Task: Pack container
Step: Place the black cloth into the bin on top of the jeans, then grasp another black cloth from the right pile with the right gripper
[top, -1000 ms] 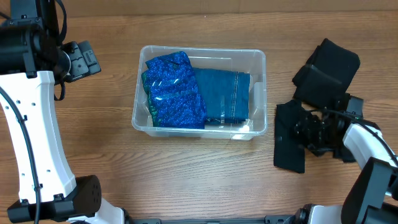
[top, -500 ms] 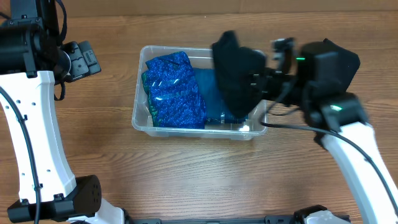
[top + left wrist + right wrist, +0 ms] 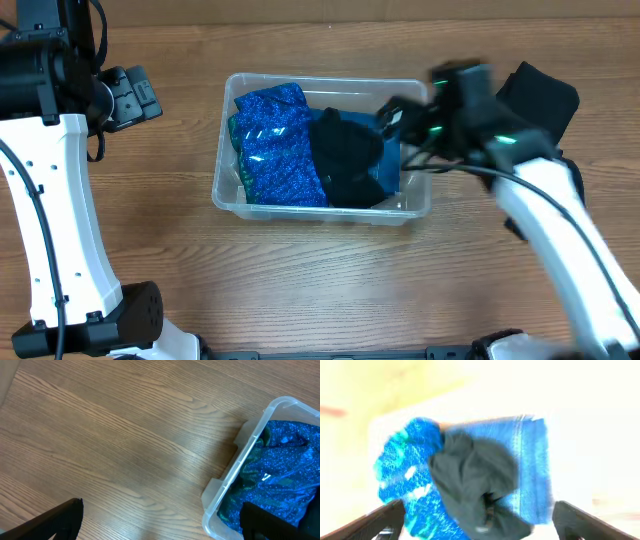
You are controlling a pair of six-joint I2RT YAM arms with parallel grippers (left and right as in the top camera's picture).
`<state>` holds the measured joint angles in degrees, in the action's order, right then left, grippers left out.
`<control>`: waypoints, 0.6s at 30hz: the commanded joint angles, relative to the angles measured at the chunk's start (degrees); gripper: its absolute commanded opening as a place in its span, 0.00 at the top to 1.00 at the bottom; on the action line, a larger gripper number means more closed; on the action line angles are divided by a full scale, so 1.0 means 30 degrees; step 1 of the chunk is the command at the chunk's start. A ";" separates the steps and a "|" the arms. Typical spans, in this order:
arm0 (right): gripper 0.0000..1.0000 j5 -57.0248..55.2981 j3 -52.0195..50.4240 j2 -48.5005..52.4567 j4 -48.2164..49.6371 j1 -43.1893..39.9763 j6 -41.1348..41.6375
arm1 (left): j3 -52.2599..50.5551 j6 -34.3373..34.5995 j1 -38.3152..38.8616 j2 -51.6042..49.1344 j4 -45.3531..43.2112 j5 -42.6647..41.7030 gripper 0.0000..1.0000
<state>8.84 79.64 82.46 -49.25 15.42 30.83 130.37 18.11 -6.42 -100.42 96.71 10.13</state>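
The container (image 3: 325, 80), a clear plastic bin, stands mid-table. Inside lie a sparkly blue cloth (image 3: 275, 145) on the left, a folded denim-blue cloth (image 3: 392, 135) on the right, and a crumpled black cloth (image 3: 347, 160) on top of the denim. My right gripper (image 3: 400, 118) hovers over the bin's right end. In the blurred right wrist view it (image 3: 482, 525) is open, with the black cloth (image 3: 475, 480) lying free below it. My left gripper (image 3: 138, 95) hangs open left of the bin; its view (image 3: 160, 527) shows the bin's corner (image 3: 235, 465).
Another black cloth (image 3: 540, 100) lies on the wooden table right of the bin, partly behind my right arm. The left arm's white links stand along the table's left side.
My right gripper carried the black cloth from the table on the right over the bin, then opened. The cloth now lies in the bin on the denim. The left arm has not moved.
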 commanded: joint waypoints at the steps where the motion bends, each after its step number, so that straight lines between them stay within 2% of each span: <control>1: 0.00 -0.2302 0.0568 -0.2390 -0.1960 -0.4597 -0.0306 | -0.0058 0.0255 0.0022 -0.0022 0.0029 0.0182 0.00; 3: 0.00 -0.2295 0.0546 -0.1982 -0.3534 -0.9005 -0.0576 | -0.0058 0.0255 0.0022 -0.0022 0.0029 0.0182 0.00; 6: 0.00 -0.2222 0.0313 -0.0546 -0.4073 -1.3653 -0.0998 | -0.0058 0.0255 0.0022 -0.0022 0.0029 0.0189 0.00; 8: 0.00 -0.2200 0.0313 0.1668 -0.4466 -1.6830 -0.1450 | -0.0058 0.0255 0.0022 -0.0022 0.0029 0.0182 0.00; 10: 0.00 -0.2200 0.0299 0.3818 -0.4306 -1.8061 -0.2011 | -0.0058 0.0255 0.0022 -0.0022 0.0022 0.0182 0.00; 14: 0.00 0.0386 0.0299 0.7985 -0.2637 -1.8491 -0.5916 | -0.0058 0.0255 0.0022 -0.0022 0.0029 0.0182 0.00; 18: 0.00 0.0641 0.0299 1.1213 -0.2630 -1.8506 -0.6812 | -0.0058 0.0255 0.0022 -0.0022 0.0022 0.0182 0.00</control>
<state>8.62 80.62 112.92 -57.14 -39.94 14.02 130.37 18.09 -6.42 -100.42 96.71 10.13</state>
